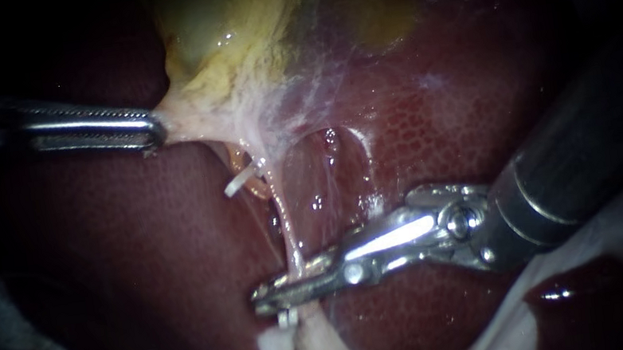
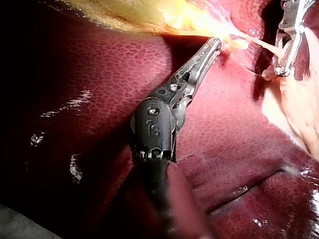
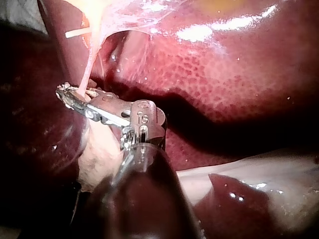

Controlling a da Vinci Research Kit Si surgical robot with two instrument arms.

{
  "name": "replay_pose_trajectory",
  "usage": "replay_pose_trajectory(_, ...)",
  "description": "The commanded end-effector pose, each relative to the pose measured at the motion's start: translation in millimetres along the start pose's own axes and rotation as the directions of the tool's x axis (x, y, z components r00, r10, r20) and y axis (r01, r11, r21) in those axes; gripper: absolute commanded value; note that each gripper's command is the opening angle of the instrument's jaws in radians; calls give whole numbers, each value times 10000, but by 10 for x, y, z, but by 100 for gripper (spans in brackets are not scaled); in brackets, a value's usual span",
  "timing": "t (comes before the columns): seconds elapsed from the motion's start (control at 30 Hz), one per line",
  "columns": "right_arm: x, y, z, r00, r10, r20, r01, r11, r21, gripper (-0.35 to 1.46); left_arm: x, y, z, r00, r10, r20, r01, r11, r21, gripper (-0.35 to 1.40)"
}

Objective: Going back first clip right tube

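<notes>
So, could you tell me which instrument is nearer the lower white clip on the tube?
Right. The right instrument crosses the tube just above the lower clip; the left instrument grips gallbladder tissue far off.

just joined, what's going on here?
The left instrument has its jaws shut on the gallbladder and holds it taut off the liver. The right instrument has its tip at a thin tube stretched below the gallbladder. A white clip shows higher up beside that tube. A second small white piece, maybe a clip, sits just under the right tip.
</notes>
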Motion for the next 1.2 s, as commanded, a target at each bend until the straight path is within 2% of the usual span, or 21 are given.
replay_pose_trajectory(0.03,-2,2,2,9996,-268,-6,268,9996,-16,-23,0,0,0,10000,1,0,-1,10000,-4,-35)
replay_pose_trajectory(0.13,-3,7,9,9916,-1294,-51,1293,9916,-95,31,0,0,0,10000,1,0,-1,10000,-4,-35)
replay_pose_trajectory(0.2,-4,13,14,9896,-1434,-89,1433,9895,-180,42,0,0,0,10000,1,0,-1,10000,-4,-35)
replay_pose_trajectory(0.43,-23,50,17,9863,-1565,-520,1504,9830,-1055,50,0,0,0,10000,4,0,-4,10000,-4,-35)
replay_pose_trajectory(0.5,-24,56,12,9860,-1544,-624,1461,9819,-1203,50,-1,0,0,10000,4,0,-4,10000,-5,-35)
replay_pose_trajectory(0.67,-19,59,-3,9855,-1555,-679,1449,9795,-1403,50,-1,0,-1,10000,6,1,-6,10000,-9,-35)
replay_pose_trajectory(0.73,-17,55,-9,9791,-1987,-442,1900,9700,-1514,50,-1,0,-2,10000,8,2,-8,10000,-15,-35)
replay_pose_trajectory(0.83,-14,40,-24,9506,-3073,437,3101,9342,-1766,50,-2,0,-4,10000,10,3,-10,10000,-23,-35)
replay_pose_trajectory(0.87,-13,33,-32,9309,-3574,755,3652,9140,-1766,50,-2,0,-4,10000,10,4,-10,10000,-26,-35)
replay_pose_trajectory(0.93,-9,20,-46,9034,-4134,1138,4277,8876,-1708,50,-2,0,-5,10000,10,4,-10,10000,-30,-35)
replay_pose_trajectory(1.0,-3,3,-65,8619,-4871,1409,5059,8446,-1749,50,-2,-1,-5,10000,10,5,-10,10000,-33,-35)
replay_pose_trajectory(1.07,6,-14,-84,8265,-5367,1701,5620,8041,-1938,50,-2,-1,-5,10000,10,5,-10,10000,-34,-35)
replay_pose_trajectory(1.2,19,-40,-114,7641,-6014,2336,6436,7355,-2116,50,-2,-2,-5,10000,11,5,-11,10000,-39,-35)
